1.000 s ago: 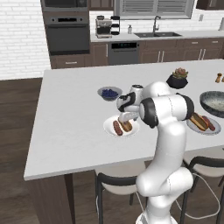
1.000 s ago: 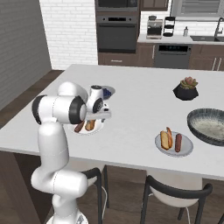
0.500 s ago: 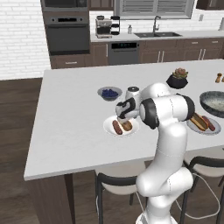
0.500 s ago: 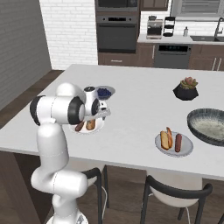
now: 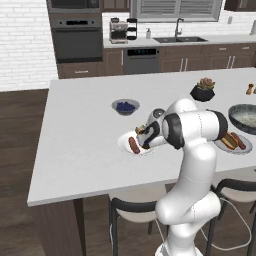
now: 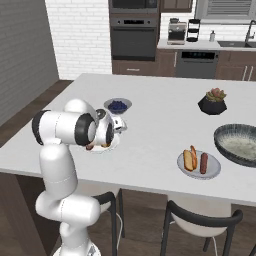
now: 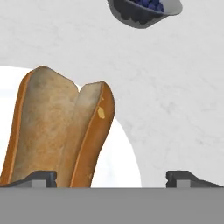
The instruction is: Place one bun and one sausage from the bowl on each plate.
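Closing its jaws on the bun, the gripper [image 7: 111, 177] sits over the near plate [image 5: 125, 143], which carries a sausage [image 5: 133, 145] and bun [image 7: 57, 131]. Rightward, the second plate [image 6: 199, 165] looks filled, the bowl [image 6: 239, 144] beyond; task seems still under way.

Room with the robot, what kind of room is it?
It looks like a home kitchen: a built-in oven, a sink on the back counter, and plates with buns and sausages on a big white island.
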Motion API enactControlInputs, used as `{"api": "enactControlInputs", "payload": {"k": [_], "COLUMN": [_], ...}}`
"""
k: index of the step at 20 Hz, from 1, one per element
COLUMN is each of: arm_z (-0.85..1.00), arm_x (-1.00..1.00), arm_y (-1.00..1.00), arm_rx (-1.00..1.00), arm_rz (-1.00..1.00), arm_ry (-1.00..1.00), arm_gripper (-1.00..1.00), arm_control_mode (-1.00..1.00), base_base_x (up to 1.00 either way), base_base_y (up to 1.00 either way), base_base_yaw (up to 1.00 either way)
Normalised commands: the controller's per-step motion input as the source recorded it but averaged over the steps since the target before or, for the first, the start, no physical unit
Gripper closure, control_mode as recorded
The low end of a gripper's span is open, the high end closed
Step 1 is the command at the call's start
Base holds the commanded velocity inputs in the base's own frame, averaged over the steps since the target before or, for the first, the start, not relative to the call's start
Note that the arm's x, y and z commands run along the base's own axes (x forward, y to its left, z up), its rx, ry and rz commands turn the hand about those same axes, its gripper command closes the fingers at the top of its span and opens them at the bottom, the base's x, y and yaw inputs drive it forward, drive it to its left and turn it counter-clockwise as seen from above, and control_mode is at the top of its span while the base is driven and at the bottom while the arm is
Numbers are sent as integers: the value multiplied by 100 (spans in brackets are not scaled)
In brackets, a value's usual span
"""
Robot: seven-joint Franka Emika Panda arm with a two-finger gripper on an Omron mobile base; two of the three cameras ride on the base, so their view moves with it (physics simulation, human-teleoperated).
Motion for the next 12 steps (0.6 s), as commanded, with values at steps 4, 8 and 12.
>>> {"api": "enactControlInputs", "payload": {"k": [4,8,12], "arm_z": [40,56,34], "arm_x": [0,0,2], "arm_y": [-2,-12,-67], "arm_rx": [30,35,14], "arm_rz": [0,1,4], "arm_ry": [-30,-24,-22], "arm_gripper": [-100,-100,-100], "arm_control_mode": [-100,-100,-100], "base_base_x": [0,0,0], "base_base_y": [0,0,0], "base_base_yaw": [0,0,0]}}
